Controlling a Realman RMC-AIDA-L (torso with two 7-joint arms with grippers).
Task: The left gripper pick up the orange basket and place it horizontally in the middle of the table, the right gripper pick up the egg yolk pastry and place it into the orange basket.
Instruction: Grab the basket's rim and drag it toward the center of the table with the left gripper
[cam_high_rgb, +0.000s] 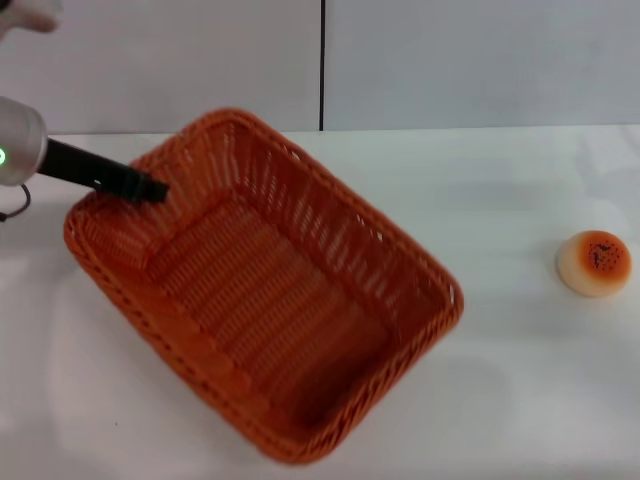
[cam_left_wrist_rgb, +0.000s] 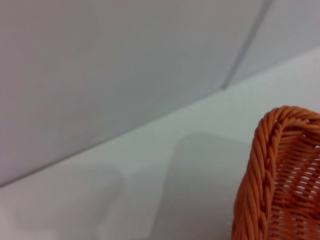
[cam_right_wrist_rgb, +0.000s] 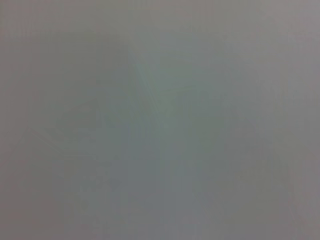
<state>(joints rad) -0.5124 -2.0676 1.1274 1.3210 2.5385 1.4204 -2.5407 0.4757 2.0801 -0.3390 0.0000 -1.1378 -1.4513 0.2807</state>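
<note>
The orange basket (cam_high_rgb: 270, 290) is held up at a diagonal above the left half of the white table (cam_high_rgb: 500, 400), its long side running from far left to near right. My left gripper (cam_high_rgb: 150, 187) comes in from the left on a pale arm and its slim black fingers pinch the braided rim at the basket's far-left corner. The left wrist view shows that rim corner (cam_left_wrist_rgb: 265, 165) close up. The egg yolk pastry (cam_high_rgb: 594, 263) sits alone on the table at the far right, well apart from the basket. My right gripper is out of view.
A pale wall with a dark vertical seam (cam_high_rgb: 322, 65) stands behind the table. Bare tabletop lies between the basket and the pastry. The right wrist view shows only a plain grey surface.
</note>
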